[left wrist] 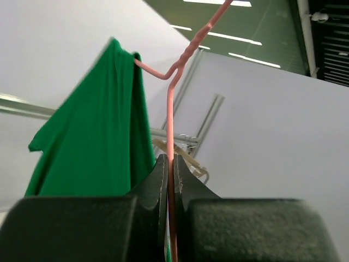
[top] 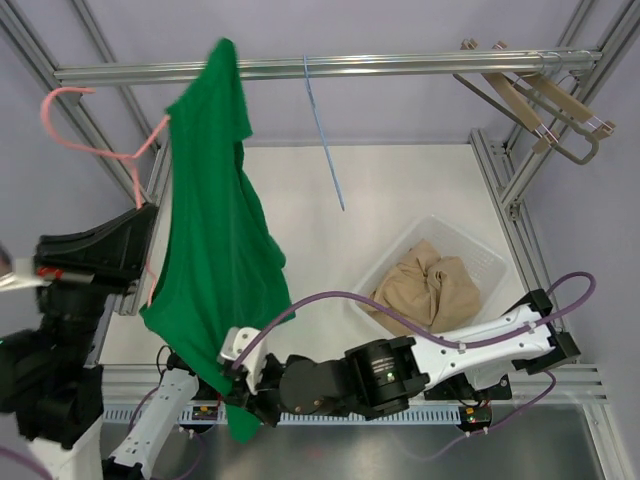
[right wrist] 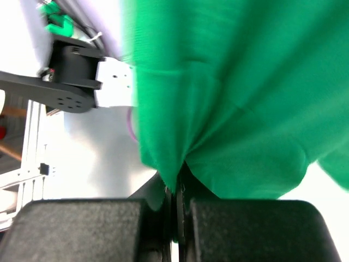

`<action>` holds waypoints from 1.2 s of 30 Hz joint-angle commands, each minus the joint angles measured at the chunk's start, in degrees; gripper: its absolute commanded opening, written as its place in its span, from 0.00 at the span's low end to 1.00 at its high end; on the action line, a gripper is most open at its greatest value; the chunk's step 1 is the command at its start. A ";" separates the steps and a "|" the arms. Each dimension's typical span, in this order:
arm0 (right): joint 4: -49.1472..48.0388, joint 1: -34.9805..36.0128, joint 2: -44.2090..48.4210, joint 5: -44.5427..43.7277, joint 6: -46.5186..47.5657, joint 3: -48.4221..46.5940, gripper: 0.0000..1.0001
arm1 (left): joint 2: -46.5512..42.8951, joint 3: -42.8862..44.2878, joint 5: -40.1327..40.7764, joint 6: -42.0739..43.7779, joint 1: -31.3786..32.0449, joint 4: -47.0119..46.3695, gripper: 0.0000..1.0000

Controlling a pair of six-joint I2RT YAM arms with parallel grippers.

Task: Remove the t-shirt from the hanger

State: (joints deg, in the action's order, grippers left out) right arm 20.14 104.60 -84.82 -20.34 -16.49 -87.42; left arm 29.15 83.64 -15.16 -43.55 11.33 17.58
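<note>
1. In the top view, the left tool (top: 143, 214) sits at 9 o'clock. The left wrist view shows its jaws closed tight on the wire of the pink hanger (left wrist: 170, 109), below the twisted neck.
2. The green t-shirt (top: 210, 230) runs from 11 o'clock down to 7 o'clock. Its top is caught on one arm of the hanger. The other arm and the hook stand bare.
3. The right tool (right wrist: 175, 188) is at 7 o'clock, off the near edge of the counter (top: 400, 190). Its jaws are closed on a pinch of fabric at the lower edge of the garment.
4. At 4 o'clock, a clear bin (top: 490, 262) holds a tan cloth (top: 430, 290).

Status: both grips are in place and removal appears partly complete. Remaining: draw the garment clear of the last hanger arm.
</note>
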 commanded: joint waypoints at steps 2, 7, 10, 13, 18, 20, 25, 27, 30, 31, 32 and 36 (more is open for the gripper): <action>9.90 3.85 -6.93 5.57 -0.12 -12.90 0.00 | 0.56 -14.44 13.38 2.15 -0.08 -19.66 0.00; 23.70 7.64 -17.83 1.54 -0.11 -28.84 0.00 | 5.21 -19.22 20.77 5.23 -0.08 -25.84 0.00; 24.86 7.47 -18.72 -0.58 -1.96 -28.35 0.00 | 8.73 -15.80 20.70 5.32 -0.08 -27.33 0.00; 24.33 6.50 -18.81 1.26 -3.90 -26.40 0.00 | 10.93 -12.80 20.78 4.35 -0.08 -27.69 0.00; 23.30 5.97 -14.36 -4.43 -9.85 -15.80 0.00 | 8.40 -10.33 25.69 3.21 -0.17 -23.57 0.00; 19.52 5.53 -9.78 -4.97 -12.76 -3.98 0.00 | 7.68 -10.16 30.53 3.99 -0.17 -21.29 0.00; 20.80 4.57 0.52 -10.40 -21.29 7.52 0.00 | 8.21 -6.21 22.42 4.53 -0.08 -20.84 0.00; 22.48 3.17 4.63 -14.27 -19.82 8.05 0.00 | 6.63 -7.34 15.81 2.08 -0.08 -19.26 0.00; 18.98 -0.69 10.00 -14.82 -12.29 8.84 0.00 | -0.12 -11.29 11.04 0.23 -0.17 -16.11 0.00; 18.71 -3.75 10.80 -15.34 -10.07 8.41 0.00 | -2.23 -12.35 10.68 0.31 -0.08 -14.70 0.00; 18.27 -5.44 11.59 -16.04 -7.79 7.19 0.00 | -5.91 -13.57 10.50 0.39 -0.08 -11.90 0.00; 12.24 -13.09 15.54 -20.08 8.44 2.44 0.00 | -12.25 -13.41 7.52 0.40 -0.08 -7.13 0.00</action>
State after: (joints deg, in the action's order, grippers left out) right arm 38.15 95.20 -72.27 -37.78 -21.08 -80.60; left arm 21.08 68.82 -6.11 -42.26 11.66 15.18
